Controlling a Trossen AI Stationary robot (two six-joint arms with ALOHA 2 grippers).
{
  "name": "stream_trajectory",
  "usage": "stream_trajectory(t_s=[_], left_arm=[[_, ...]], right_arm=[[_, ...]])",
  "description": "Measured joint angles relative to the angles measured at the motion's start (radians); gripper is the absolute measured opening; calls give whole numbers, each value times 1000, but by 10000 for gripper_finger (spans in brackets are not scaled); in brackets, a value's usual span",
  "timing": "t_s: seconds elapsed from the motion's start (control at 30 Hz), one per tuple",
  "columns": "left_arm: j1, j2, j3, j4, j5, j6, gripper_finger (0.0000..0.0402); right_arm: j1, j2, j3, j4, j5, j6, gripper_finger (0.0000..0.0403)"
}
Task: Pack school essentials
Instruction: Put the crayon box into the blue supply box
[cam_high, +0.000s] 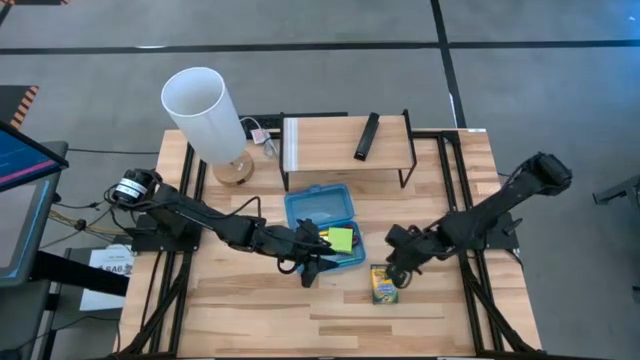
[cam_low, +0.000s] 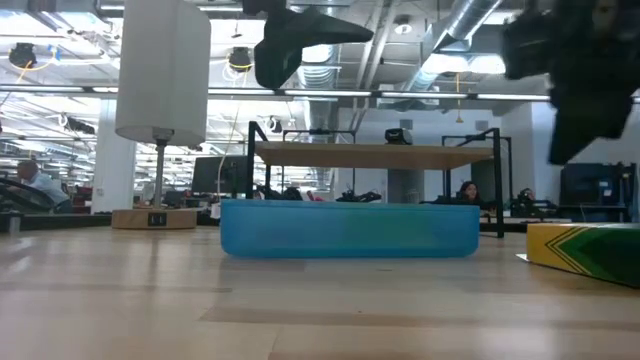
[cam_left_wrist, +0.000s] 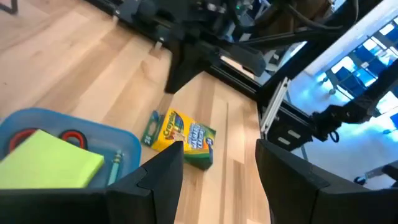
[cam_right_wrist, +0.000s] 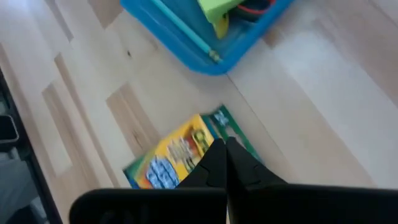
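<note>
Lying flat on the pale wooden tabletop (cam_high: 250, 315), nearest the front edge, is the yellow-green cardboard crayon box (cam_high: 383, 284), just beside the open blue plastic case (cam_high: 322, 201) but not in it. The right pincer (cam_high: 397, 272) is hovering directly over the crayon box with its fingers pressed together, gripping nothing; the right wrist view is showing the box's printed face below the closed tips, which the high view is showing too. The left pincer (cam_high: 312, 270) is hanging at the case's front edge with its fingers (cam_left_wrist: 163, 180) spread apart and empty. The left wrist view is revealing what the low view cannot: inside the case the green sticky-note pad (cam_left_wrist: 46, 165) is lying over the red-handled scissors (cam_left_wrist: 69, 135), with a pale green pen (cam_left_wrist: 115, 167) against the wall. In the low view the blue case wall and a corner of the crayon box are showing. Farther back, a black wire-frame shelf with a wooden top (cam_high: 345, 142) is carrying a slim black bar (cam_high: 367, 136), and a tall white cylinder on a round wooden base (cam_high: 207, 115) is standing at the far left corner.
</note>
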Motion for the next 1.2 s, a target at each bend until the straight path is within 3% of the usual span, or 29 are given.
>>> stream_trajectory(t_s=[0.2, 0.43, 0.87, 1.1, 1.2], left_arm=[[1, 0, 0, -30, -12, 15, 187], [1, 17, 0, -108, -18, 29, 187], [-22, 116, -2, -119, 55, -19, 187], [-28, 122, -2, -179, 72, -25, 187], [-28, 122, -1, -244, 99, -29, 187]], right_arm=[[136, 6, 0, -134, 24, 114, 2], [208, 152, 0, -75, -2, 184, 2], [125, 370, 9, 277, -110, 70, 2], [50, 428, 125, 297, -165, -127, 2], [37, 426, 149, 228, -193, -172, 3]])
